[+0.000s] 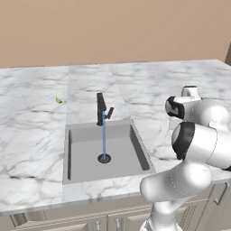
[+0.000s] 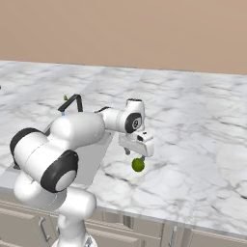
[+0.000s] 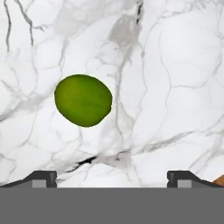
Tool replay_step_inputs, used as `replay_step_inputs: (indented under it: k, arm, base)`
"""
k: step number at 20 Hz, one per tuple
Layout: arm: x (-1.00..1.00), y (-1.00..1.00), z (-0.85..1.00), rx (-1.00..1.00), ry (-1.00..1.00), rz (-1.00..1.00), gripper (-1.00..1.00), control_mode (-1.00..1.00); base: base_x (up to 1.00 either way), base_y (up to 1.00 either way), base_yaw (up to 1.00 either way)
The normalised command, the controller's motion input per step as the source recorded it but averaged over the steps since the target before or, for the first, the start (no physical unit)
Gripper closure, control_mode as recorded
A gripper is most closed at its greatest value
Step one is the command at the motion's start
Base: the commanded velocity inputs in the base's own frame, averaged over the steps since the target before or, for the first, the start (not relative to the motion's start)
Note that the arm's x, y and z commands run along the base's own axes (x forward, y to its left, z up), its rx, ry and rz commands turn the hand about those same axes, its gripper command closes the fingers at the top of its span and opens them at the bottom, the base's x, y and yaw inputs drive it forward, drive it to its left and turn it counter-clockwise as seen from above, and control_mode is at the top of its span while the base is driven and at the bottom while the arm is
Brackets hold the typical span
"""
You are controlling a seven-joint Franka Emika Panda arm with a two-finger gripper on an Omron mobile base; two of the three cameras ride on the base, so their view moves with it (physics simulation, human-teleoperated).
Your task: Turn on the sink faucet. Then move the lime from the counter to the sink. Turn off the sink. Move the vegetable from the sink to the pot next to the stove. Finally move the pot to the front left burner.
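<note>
Water runs in a thin blue stream from the black faucet (image 1: 101, 108) straight down onto the round drain of the grey sink (image 1: 79, 155), which is set into the white marble tabletop (image 1: 31, 131). The lime (image 2: 138, 165) lies on the tabletop to the right of the sink, clear of its edge, on bare marble. The tool (image 2: 135, 153) hangs just above the lime, pointing down at it, with its fingers (image 3: 41, 177) spread wide and nothing between them. In the hand view the lime (image 3: 83, 100) sits left of centre, ahead of the two dark fingertips and apart from both. A tiny yellow-green speck (image 1: 58, 101) rests on the tabletop behind and left of the sink, well apart from the lime. The white arm bends over the right side of the sink.
</note>
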Motion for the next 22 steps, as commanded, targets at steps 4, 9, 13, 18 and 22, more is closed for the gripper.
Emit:
replay_step_inputs:
  k: [4,9,13,18,22]
  arm:
    - [0.01,-0.02,-0.1,0.0,0.0,0.19,-1.0,-1.0]
    - [0.04,-0.01,-0.15,0.02,0.0,0.24,-1.0,-1.0]
    - [0.15,0.0,-0.14,0.06,-0.02,0.31,-1.0,-1.0]
    - [0.23,0.0,-0.06,0.07,-0.07,0.34,-1.0,-1.0]
    - [0.1,0.0,-0.01,0.04,-0.05,0.28,-1.0,-1.0]
  base:
    - [0.0,0.0,0.0]
    - [0.0,0.0,0.0]
    - [0.0,0.0,0.0]
    - [0.0,0.0,0.0]
    - [0.0,0.0,0.0]
